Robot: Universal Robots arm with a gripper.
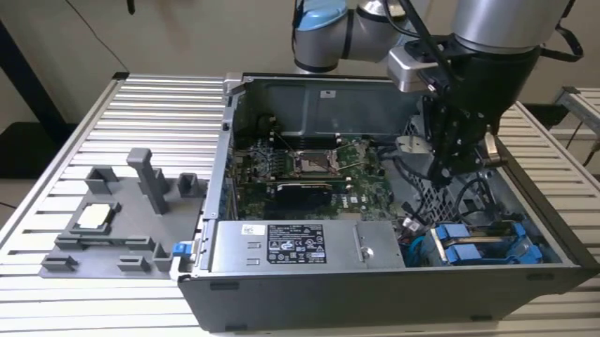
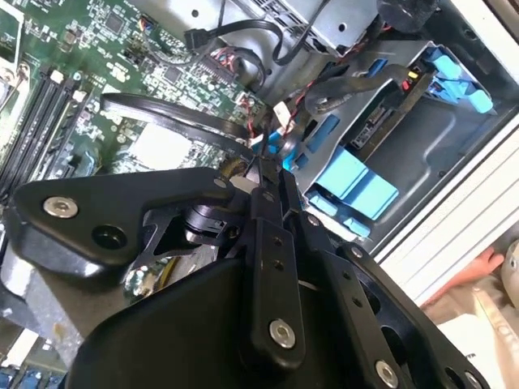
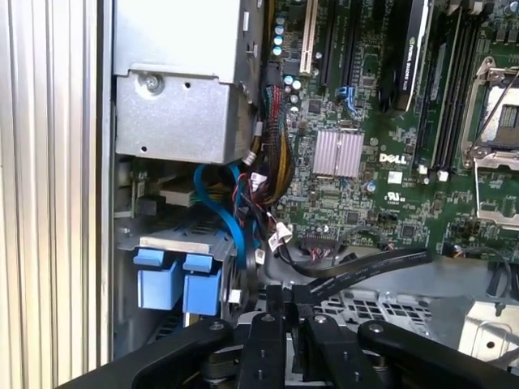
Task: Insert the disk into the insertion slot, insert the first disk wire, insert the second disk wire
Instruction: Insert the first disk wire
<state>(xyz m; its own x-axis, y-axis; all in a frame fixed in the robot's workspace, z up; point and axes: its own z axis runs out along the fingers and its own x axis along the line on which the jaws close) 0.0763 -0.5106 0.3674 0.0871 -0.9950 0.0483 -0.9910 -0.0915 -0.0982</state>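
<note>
Blue plastic down in the corner: the disk is seated in the insertion slot of the grey cage, at the exterior view's right. The gripper hangs near it over the bare metal beside the motherboard — fingers pinched together on the end of a black flat cable, its loop trailing across the board.

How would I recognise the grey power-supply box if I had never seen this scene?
Find the open computer case on the slatted table. Along the case's near wall, the power-supply box sits to the exterior view's left of the blue drive carriers. It alone is plain grey metal with black-and-white stickers.
</note>
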